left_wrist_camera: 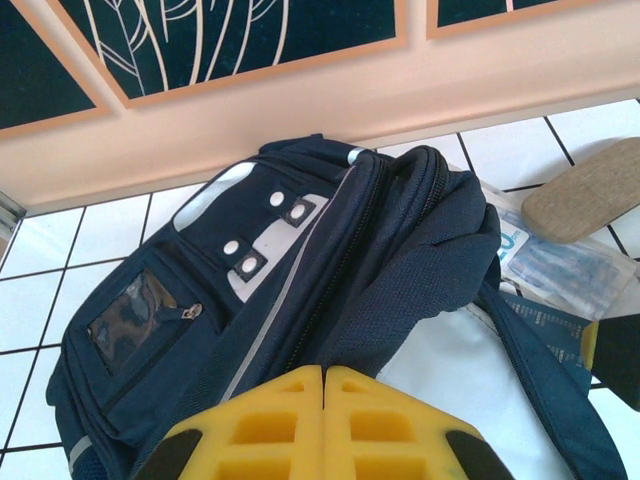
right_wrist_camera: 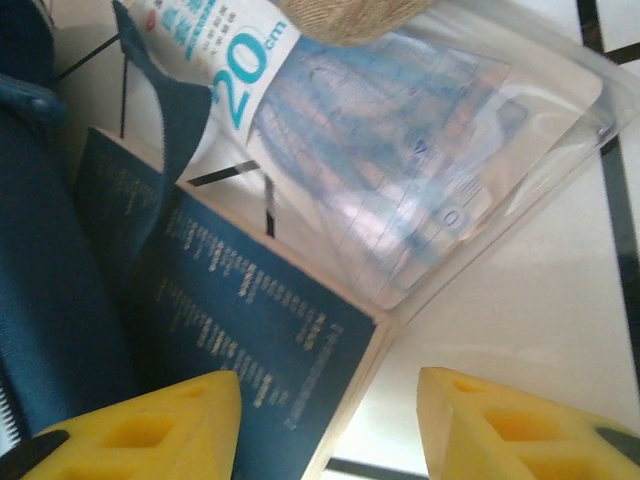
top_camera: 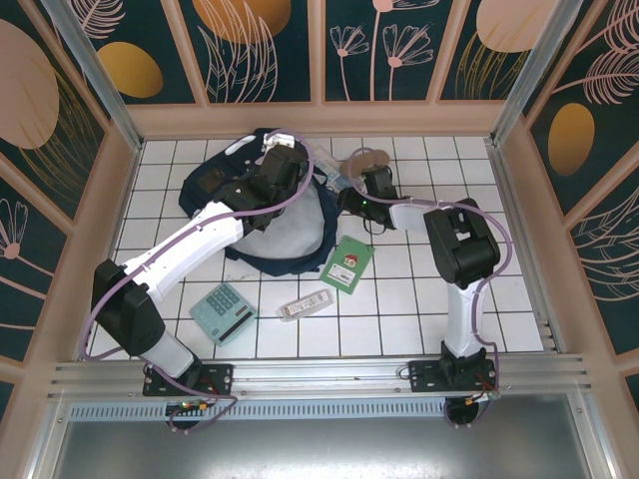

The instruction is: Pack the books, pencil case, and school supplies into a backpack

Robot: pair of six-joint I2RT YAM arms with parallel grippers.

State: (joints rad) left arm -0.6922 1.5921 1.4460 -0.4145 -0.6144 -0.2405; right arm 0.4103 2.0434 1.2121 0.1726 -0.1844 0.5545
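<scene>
The backpack point(top_camera: 222, 185) is seen lying flat at the far middle of the table, mouth gaping toward the right arm, pale lining exposed. The left gripper point(top_camera: 282, 163) is parked over the upper edge of the bag. In the left wrist view its fingers point(left_wrist_camera: 300, 420) are pressed together with no gap. Whether fabric is pinched under them cannot be told. The dark blue book point(right_wrist_camera: 230, 330) is found just right of the bag opening, one side tucked against the navy fabric. Its free corner points into the gap of the right gripper point(right_wrist_camera: 328, 385). The right jaws are spread apart and nothing is grasped. The book's long edge is judged to run diagonally across the right wrist view, from upper left down to that corner, so the claw meets the corner, not a straight edge (a turn of the wrist is probably needed before a pinch). The right arm is clearly the nearer one. The clear packet point(right_wrist_camera: 430, 170) is noted lying partly under the book, just beyond it, with the pencil case point(top_camera: 367, 160) resting on the packet's far end. Nearer the arm bases, the small green book point(top_camera: 347, 264), the calculator point(top_camera: 222, 312) and the white-grey bar point(top_camera: 307, 304) are left unpacked on the tiles.
</scene>
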